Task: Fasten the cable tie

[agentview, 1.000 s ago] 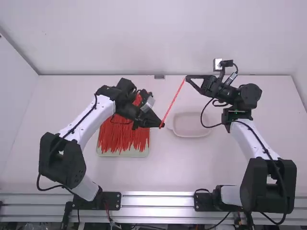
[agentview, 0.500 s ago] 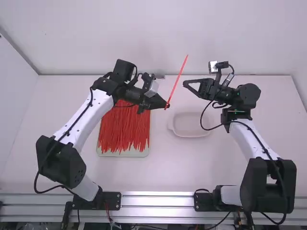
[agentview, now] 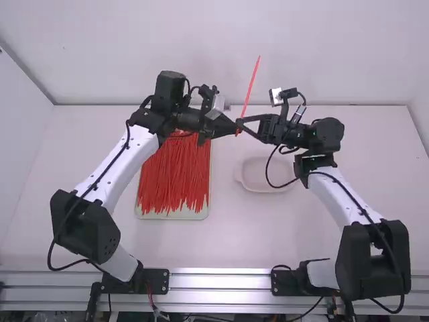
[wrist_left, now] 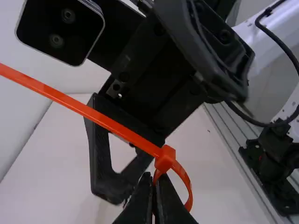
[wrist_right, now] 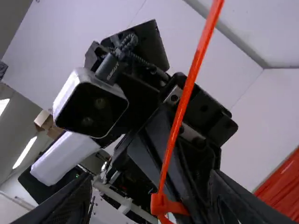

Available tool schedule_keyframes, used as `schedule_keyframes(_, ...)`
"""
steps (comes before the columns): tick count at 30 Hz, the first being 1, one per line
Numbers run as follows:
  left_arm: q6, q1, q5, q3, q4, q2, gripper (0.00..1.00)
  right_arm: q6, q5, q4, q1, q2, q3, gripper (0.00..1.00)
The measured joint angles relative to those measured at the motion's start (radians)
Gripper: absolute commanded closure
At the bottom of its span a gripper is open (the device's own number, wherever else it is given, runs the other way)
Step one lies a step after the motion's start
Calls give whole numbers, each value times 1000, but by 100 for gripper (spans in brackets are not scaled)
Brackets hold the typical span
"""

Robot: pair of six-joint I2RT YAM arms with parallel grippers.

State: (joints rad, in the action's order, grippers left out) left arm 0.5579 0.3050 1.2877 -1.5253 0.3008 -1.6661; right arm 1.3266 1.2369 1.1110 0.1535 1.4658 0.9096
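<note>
High view, nearest first. A tray (agentview: 171,216) of spare ties (agentview: 173,174) lies on the near left of the desk (agentview: 268,221). A white dish (agentview: 265,176) sits to its right, a little farther off. Beyond them, over the far middle of the desk, the two claws meet in the air.

One second ago the cable tie was stretched between the claws, lower down by the gap between tray and dish, with the right claw holding its tail end. Since then the right claw has let go, the left arm has lifted the tie and carried it farther away, and the right claw has come left to meet it.

Now the left claw (agentview: 230,127) is clenched on the cable tie (agentview: 247,94) just under its head. The right claw (agentview: 242,126) is released, its fingers spread to either side of the strap close above the head.

Judgement: the tail appears to be through the head already. The right claw looks set to take the strap again nearer the head and pull the loop tighter.

The tie is red-orange, thin and flat. The left wrist view shows a blocky head (wrist_left: 164,156) with a small loop (wrist_left: 186,189) curling beneath it. From the head the strap rises stiff and nearly straight, leaning slightly right, and its tip is the highest point.
</note>
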Motion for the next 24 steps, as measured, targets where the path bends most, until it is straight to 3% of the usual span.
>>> schedule_keyframes(3,-22,0,19,0,1,0,98,-10,-16,-4,8,0,0,41)
schedule_keyframes(6,-31,0,21,0,15,0,98,-12,-27,-5,9,0,0,53)
schedule_keyframes(8,-39,0,21,0,28,0,98,-14,-32,-5,5,0,0,68)
schedule_keyframes(9,-38,0,21,0,38,0,98,-16,-35,-6,1,0,0,82)
schedule_keyframes(11,-29,0,21,0,58,0,98,-16,-39,-7,-2,0,0,100)
schedule_keyframes(16,-8,0,29,0,80,0,98,-19,-35,-6,2,0,0,100)
schedule_keyframes(18,-3,0,28,0,80,0,81,-19,-34,-7,2,0,0,100)
schedule_keyframes(19,1,0,28,0,80,0,2,-21,-34,-6,2,0,0,100)
schedule_keyframes(24,-10,-2,6,0,75,0,1,-35,41,-25,11,0,0,100)
